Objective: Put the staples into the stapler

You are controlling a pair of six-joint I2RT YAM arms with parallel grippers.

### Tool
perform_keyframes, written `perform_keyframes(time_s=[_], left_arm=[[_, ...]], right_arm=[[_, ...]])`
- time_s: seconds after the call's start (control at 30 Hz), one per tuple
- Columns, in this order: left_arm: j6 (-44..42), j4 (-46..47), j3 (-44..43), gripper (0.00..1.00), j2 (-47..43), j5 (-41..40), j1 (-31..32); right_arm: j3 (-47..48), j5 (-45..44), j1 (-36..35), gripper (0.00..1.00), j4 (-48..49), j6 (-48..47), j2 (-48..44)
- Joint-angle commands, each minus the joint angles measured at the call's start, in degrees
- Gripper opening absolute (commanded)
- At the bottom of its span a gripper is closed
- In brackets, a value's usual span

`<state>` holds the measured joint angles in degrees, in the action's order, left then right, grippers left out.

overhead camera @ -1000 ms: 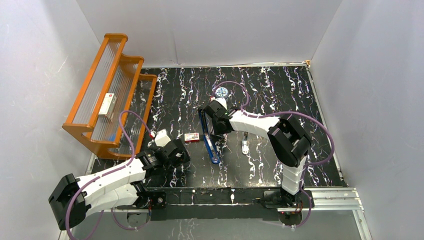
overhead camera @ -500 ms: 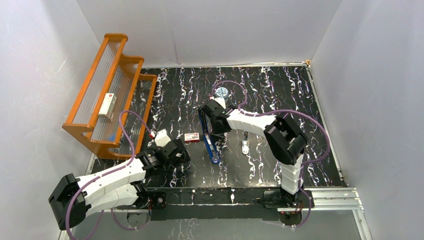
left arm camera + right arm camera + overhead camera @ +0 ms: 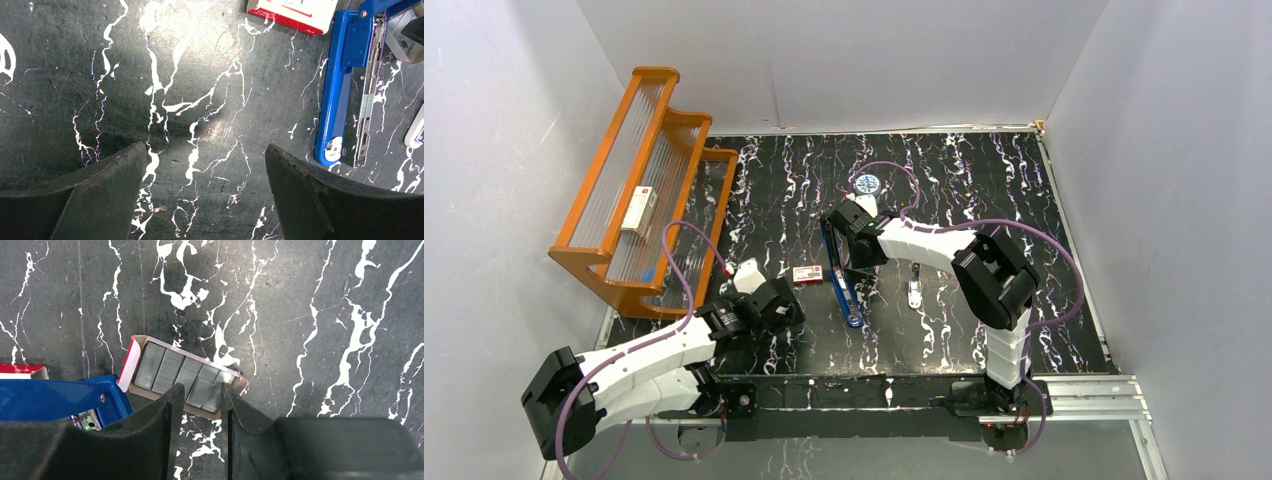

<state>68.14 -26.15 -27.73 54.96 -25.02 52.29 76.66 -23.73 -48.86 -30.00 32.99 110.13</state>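
The blue stapler [image 3: 842, 280] lies opened on the black marbled table, its metal rail showing in the left wrist view [image 3: 345, 90]. The red-and-white staple box [image 3: 807, 275] lies just left of it and also shows in the left wrist view [image 3: 292, 10]. In the right wrist view the pale inner tray [image 3: 170, 371] of silvery staples lies beside the stapler's blue end [image 3: 60, 400]. My right gripper [image 3: 202, 387] is over the tray's near end, jaws part open at the staple strips [image 3: 205, 390]. My left gripper [image 3: 205, 160] is open and empty, low over bare table left of the stapler.
An orange rack [image 3: 639, 190] at the far left holds a longer white box [image 3: 637, 210]. A small white and light-blue tool [image 3: 914, 285] lies right of the stapler. A round disc [image 3: 867, 183] lies farther back. White walls enclose the table.
My right arm's elbow has shifted slightly left, with its gripper staying at the tray. The left arm, the stapler and the box have not moved.
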Motion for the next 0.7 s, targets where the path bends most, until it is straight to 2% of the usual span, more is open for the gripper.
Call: perform_keyframes(time_s=[0.0, 0.3, 0.4, 0.53, 0.67], left_arm=[[0.21, -0.31, 0.30, 0.86, -0.03, -1.81, -0.23], [-0.01, 0.47, 0.13, 0.86, 0.57, -1.21, -0.24], [-0.07, 0.63, 0.13, 0.86, 0.67, -1.23, -0.25], [-0.11, 0.65, 0.21, 0.86, 0.76, -1.14, -0.24], [-0.01, 0.66, 0.31, 0.86, 0.61, -1.06, -0.26]], right_arm=[[1.70, -1.17, -0.19, 0.41, -0.19, 1.26, 0.24], [1.69, -0.67, -0.17, 0.40, -0.59, 2.32, 0.97], [1.49, -0.59, -0.15, 0.38, -0.54, 2.50, 0.97], [1.45, -0.60, -0.23, 0.30, 0.01, 2.51, 0.75], [1.55, -0.93, -0.16, 0.28, 0.48, 2.51, 0.09]])
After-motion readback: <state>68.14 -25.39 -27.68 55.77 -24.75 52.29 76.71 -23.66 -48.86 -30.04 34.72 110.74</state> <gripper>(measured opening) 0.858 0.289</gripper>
